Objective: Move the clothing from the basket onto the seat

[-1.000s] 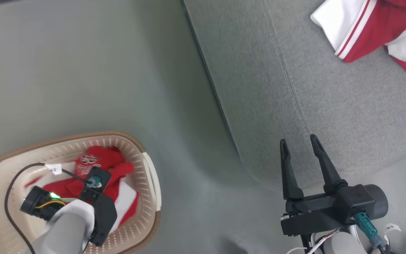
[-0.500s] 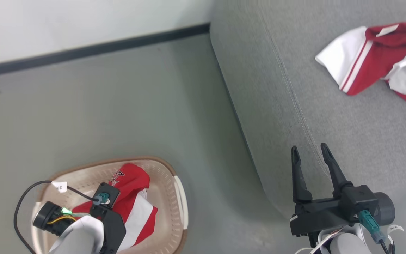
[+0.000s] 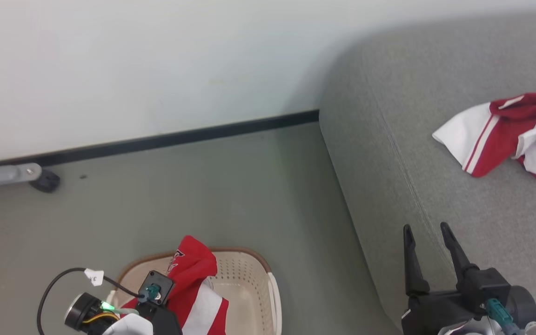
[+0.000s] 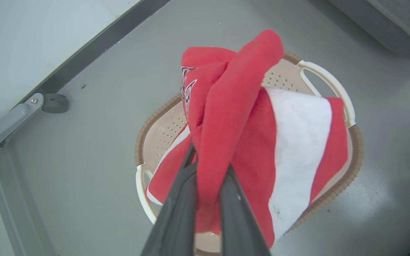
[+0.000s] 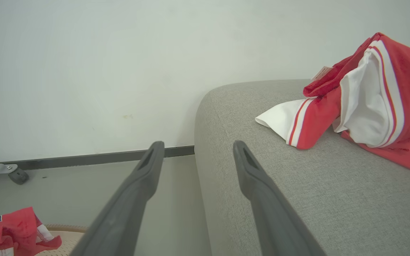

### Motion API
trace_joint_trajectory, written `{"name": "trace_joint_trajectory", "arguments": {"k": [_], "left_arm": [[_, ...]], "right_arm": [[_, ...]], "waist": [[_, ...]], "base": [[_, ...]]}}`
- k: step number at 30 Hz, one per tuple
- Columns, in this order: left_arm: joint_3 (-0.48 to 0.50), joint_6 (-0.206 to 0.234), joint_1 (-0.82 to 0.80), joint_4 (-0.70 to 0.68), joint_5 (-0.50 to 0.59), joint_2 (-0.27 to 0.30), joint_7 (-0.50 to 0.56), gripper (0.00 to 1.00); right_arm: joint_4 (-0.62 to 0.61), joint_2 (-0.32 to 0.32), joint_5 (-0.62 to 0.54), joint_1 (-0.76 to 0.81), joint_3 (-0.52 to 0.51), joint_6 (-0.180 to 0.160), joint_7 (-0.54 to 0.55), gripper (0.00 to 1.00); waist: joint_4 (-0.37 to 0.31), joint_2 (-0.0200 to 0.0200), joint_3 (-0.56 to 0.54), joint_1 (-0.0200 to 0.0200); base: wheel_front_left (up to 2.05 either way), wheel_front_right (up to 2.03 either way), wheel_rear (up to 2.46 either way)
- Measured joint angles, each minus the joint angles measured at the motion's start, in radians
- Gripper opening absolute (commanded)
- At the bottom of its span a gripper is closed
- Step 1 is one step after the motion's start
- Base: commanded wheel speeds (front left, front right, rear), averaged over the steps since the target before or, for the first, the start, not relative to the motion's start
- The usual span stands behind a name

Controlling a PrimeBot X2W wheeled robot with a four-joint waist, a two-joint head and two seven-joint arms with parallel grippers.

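A red garment (image 4: 247,117) is clamped in the left pincer (image 4: 209,160) above the basket (image 4: 354,149), while the right pincer (image 3: 425,226) is spread apart, empty, over the seat (image 3: 435,186) edge.

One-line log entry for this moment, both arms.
left pincer: shut on red garment, held over basket | right pincer: open, empty, near seat edge | second garment: lying on seat

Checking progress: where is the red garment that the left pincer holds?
Head view, lower left: the red garment hangs from the shut left pincer over the basket, left of the seat.
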Motion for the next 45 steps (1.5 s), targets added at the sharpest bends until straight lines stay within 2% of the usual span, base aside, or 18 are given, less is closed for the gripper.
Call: {"name": "trace_joint_trajectory", "arguments": {"k": [11,20,22,31,45], "left_arm": [[0.022,-0.001,0.09,-0.01,-0.04,-0.02,-0.097,0.0],[0.053,-0.002,0.103,-0.103,-0.087,-0.03,-0.122,0.0],[0.063,-0.008,0.106,-0.141,-0.1,-0.033,-0.123,0.0],[0.104,-0.008,0.162,-0.33,-0.156,-0.033,-0.123,0.0],[0.073,-0.008,0.206,-0.718,-0.189,-0.016,-0.123,0.0]], "right_arm": [[0.019,-0.003,0.009,0.083,-0.008,0.033,0.0,1.0],[-0.013,-0.015,0.033,0.151,-0.025,0.058,0.0,1.0],[-0.022,-0.016,0.033,0.165,-0.024,0.072,0.0,1.0],[-0.049,-0.017,0.033,0.181,-0.024,0.09,0.0,1.0],[-0.07,-0.013,0.026,0.204,-0.005,0.123,0.0,1.0]], "waist": [[0.065,0.0,-0.152,0.0],[0.121,0.0,-0.253,0.0001],[0.14,0.0,-0.274,0.0002],[0.18,0.0001,-0.31,0.0002],[0.218,0.0001,-0.327,0.0003]], "base": [[0.0,0.0,0.0],[0.0,0.0,0.0],[0.0,0.0,0.0],[0.0,0.0,0.0],[0.0,0.0,0.0]]}}
